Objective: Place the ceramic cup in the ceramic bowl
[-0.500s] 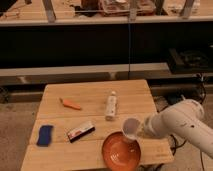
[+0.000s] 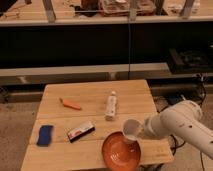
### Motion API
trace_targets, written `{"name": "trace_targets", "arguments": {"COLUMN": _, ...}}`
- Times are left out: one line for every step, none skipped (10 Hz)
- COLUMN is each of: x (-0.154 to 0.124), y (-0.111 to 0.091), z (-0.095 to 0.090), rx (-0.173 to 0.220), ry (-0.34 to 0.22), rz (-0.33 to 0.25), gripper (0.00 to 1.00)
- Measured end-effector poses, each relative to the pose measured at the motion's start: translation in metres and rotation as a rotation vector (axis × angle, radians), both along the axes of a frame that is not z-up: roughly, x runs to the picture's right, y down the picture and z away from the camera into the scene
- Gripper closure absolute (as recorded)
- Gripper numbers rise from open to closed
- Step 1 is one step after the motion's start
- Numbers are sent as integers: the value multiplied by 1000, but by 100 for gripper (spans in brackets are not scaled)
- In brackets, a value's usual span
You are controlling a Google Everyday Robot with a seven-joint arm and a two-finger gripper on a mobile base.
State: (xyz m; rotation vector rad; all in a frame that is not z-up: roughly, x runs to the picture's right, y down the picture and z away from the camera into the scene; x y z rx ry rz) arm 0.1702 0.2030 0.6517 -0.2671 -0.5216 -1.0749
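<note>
The white ceramic cup [image 2: 131,130] is mostly upright, its open mouth facing up, just above the far right rim of the orange-red ceramic bowl [image 2: 120,151]. The bowl sits near the front edge of the wooden table [image 2: 90,92]. My gripper [image 2: 140,131] comes in from the right on the white arm [image 2: 177,122] and is shut on the cup's right side, holding it off the table. The fingers are mostly hidden behind the cup.
A white bottle [image 2: 111,106] lies on the table behind the cup. An orange carrot-like thing [image 2: 71,104] lies at the back left, a blue sponge [image 2: 45,135] at the front left, and a dark snack bar [image 2: 81,131] left of the bowl. Dark shelving stands behind the table.
The cup and gripper have sunk slightly toward the bowl's rim. Nothing else has moved.
</note>
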Motion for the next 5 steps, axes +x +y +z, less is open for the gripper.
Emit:
{"name": "trace_targets", "arguments": {"x": 1, "y": 1, "z": 2, "rx": -2, "ry": 2, "rz": 0, "gripper": 84}}
{"name": "trace_targets", "arguments": {"x": 3, "y": 3, "z": 4, "rx": -4, "ry": 3, "rz": -1, "gripper": 84}}
{"name": "trace_targets", "arguments": {"x": 4, "y": 5, "z": 6, "rx": -7, "ry": 5, "rz": -2, "gripper": 84}}
{"name": "trace_targets", "arguments": {"x": 4, "y": 6, "z": 8, "rx": -8, "ry": 4, "rz": -5, "gripper": 84}}
{"name": "trace_targets", "arguments": {"x": 3, "y": 7, "z": 10, "rx": -9, "ry": 2, "rz": -8, "gripper": 84}}
